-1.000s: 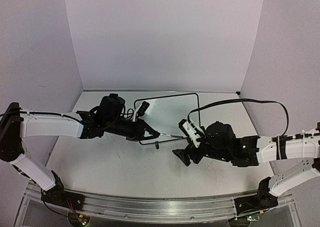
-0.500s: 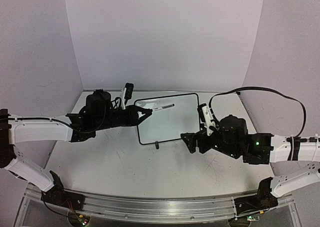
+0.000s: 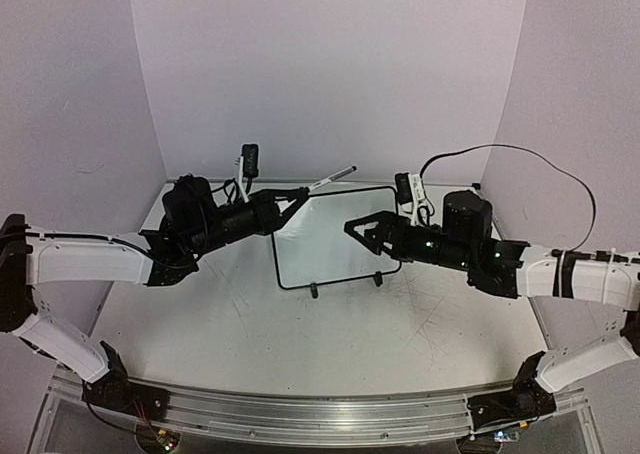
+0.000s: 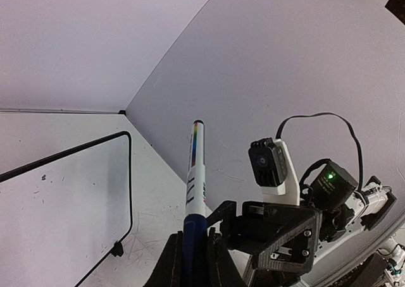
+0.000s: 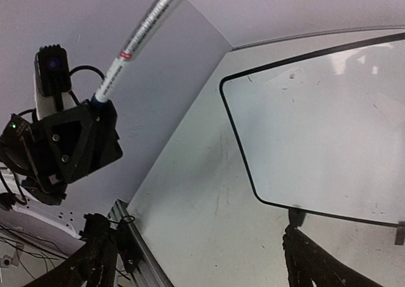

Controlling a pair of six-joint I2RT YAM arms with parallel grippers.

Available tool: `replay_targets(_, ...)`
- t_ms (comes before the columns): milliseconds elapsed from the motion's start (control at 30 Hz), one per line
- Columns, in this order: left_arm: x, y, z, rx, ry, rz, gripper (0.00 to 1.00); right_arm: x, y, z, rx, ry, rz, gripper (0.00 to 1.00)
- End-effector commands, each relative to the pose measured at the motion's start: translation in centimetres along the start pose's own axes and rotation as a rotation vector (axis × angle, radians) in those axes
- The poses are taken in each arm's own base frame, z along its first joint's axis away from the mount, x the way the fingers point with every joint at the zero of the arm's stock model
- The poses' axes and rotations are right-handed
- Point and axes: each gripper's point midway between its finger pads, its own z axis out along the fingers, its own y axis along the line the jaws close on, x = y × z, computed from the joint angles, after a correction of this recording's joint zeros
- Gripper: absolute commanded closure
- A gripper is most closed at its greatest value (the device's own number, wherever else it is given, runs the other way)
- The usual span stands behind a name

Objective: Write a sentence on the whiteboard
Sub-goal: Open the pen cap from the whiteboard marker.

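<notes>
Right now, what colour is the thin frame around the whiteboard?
Black. The frame of the whiteboard shows best in the right wrist view.

Print on the marker (image 5: 139, 40) is too blurred to read.

Noting marker (image 3: 330, 179) up in air, clear of tabletop (image 3: 250, 324), tilting, free end pointing up and toward right. Seeing white barrel carrying thin rainbow stripe, black print and small red mark, with dark blue at both ends. Finding tabletop white, showing many faint grey scuffs and scratches. Seeing metal rail (image 3: 330, 414) running along near edge. Noting plain pale back wall (image 3: 330, 74), left wall (image 3: 60, 94) and right wall (image 3: 580, 74) closing table on three sides, meeting at two far corners.
</notes>
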Motion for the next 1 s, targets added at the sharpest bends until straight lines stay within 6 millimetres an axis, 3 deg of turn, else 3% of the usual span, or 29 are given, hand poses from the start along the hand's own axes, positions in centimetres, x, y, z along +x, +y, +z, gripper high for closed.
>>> replay_targets(0,-2.4,-2.9,0.4,0.111,-0.066,0.015,1.00,-4.3,5.9,0.2,-0.305,-0.086,0.106,0.10)
replay_targets(167,-1.5,-3.7,0.5,0.174,-0.017,0.000,1.00,-6.1,8.0,1.7,-0.415,-0.094,0.128,0.23)
replay_targets(367,-1.0,-4.9,-0.4,0.243,-0.001,0.019,1.00,-7.4,7.9,1.8,-0.445,-0.101,0.144,0.28)
replay_targets(567,-1.2,-6.0,-0.6,0.305,-0.012,0.022,1.00,-7.6,9.6,1.5,-0.562,-0.086,0.138,0.31)
replay_targets(633,-1.3,-6.2,-0.5,0.312,-0.015,0.021,1.00,-7.7,10.3,1.3,-0.599,-0.083,0.124,0.35)
replay_targets(733,-1.3,-6.1,-0.5,0.313,-0.014,0.018,1.00,-7.8,11.1,0.9,-0.642,-0.084,0.100,0.49)
replay_targets(967,-1.0,-6.1,-0.4,0.316,-0.008,0.012,1.00,-7.3,11.2,1.2,-0.665,-0.064,0.088,0.59)
